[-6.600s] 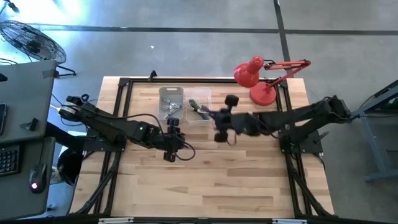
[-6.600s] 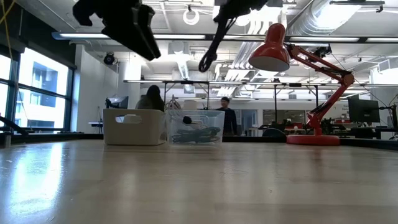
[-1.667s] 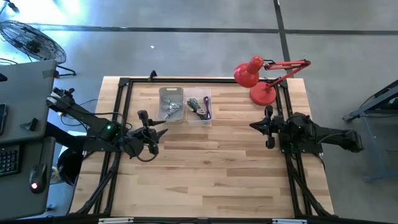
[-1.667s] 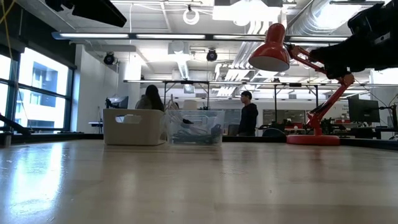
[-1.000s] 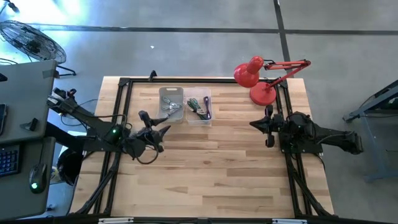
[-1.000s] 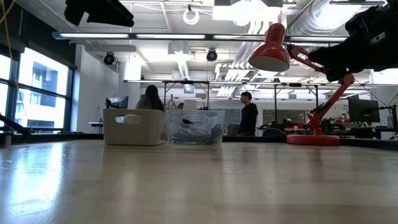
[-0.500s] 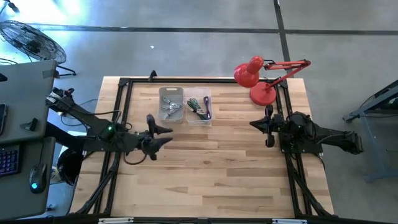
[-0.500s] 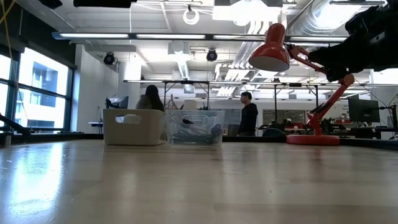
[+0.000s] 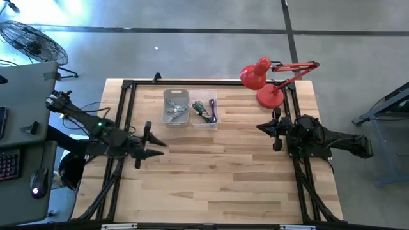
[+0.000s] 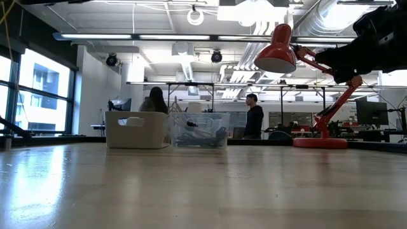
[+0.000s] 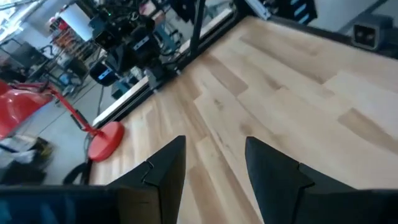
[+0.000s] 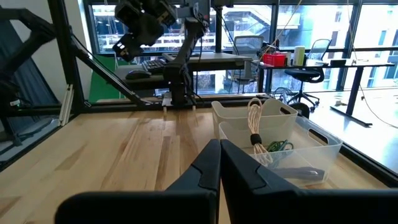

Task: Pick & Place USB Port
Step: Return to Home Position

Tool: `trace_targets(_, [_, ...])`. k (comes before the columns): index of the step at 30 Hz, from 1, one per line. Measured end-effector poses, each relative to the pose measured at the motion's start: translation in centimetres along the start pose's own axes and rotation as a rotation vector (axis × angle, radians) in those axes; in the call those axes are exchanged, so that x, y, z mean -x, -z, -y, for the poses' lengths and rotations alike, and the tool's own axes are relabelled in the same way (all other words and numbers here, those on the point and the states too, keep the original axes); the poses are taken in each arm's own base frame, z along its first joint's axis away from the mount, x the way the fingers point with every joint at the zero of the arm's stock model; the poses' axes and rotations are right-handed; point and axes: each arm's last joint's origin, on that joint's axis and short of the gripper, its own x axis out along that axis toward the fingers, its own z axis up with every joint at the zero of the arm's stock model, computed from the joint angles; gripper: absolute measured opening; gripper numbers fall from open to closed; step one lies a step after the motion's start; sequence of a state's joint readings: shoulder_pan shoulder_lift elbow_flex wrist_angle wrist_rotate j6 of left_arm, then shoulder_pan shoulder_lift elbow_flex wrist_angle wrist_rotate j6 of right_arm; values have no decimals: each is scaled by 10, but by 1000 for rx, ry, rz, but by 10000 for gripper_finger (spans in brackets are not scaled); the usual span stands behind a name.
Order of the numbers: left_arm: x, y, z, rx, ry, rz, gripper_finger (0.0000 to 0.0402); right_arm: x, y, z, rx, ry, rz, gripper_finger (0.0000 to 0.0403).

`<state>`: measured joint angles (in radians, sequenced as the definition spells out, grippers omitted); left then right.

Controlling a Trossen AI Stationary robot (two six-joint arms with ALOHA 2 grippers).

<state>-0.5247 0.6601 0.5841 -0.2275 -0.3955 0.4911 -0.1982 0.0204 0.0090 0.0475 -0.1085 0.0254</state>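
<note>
Since the cables (image 9: 174, 112) sit in the grey bin (image 9: 176, 96) and white bin (image 9: 204, 121), the left end effector (image 11: 214, 143) hangs wide over the surface (image 9: 223, 179) (nothing held). The right end effector (image 12: 219, 149) is pinched closed, parked by the lamp (image 9: 268, 96). Risk: the left one clips the frame (image 9: 126, 102) folding home.

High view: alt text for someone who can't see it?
Both arms sit at the sides of the wooden table, left gripper open, right gripper shut, both empty. At the back: a grey bin of white cables, a clear bin holding a purple cable, a red desk lamp.
</note>
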Motion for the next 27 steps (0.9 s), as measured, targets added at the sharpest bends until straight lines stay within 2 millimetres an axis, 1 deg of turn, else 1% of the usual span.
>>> trace_targets(5, [14, 21, 6, 58, 19, 52, 161, 0, 0, 0, 0, 0, 0, 4])
trace_targets(8, [18, 33, 11, 75, 23, 76, 161, 0, 0, 0, 0, 0, 0, 2])
trace_targets(10, [18, 38, 14, 96, 11, 113, 161, 0, 0, 0, 0, 0, 0, 1])
trace_targets(12, [18, 46, 18, 96, 12, 113, 155, 0, 0, 0, 0, 0, 0, 2])
trace_targets(15, [18, 53, 22, 91, 15, 114, 123, 0, 0, 0, 0, 0, 0, 4])
trace_targets(20, [19, 52, 22, 20, 16, 129, 19, 0, 0, 0, 0, 0, 0, 2])
trace_targets(21, [19, 53, 22, 11, 21, 125, 11, 0, 0, 0, 0, 0, 0, 1])
trace_targets(24, [19, 56, 24, -52, 49, 107, 10, 0, 0, 0, 0, 0, 1, 1])
trace_targets(27, [19, 56, 25, -63, 77, 115, 2, 0, 0, 0, 0, 0, 0, 4])
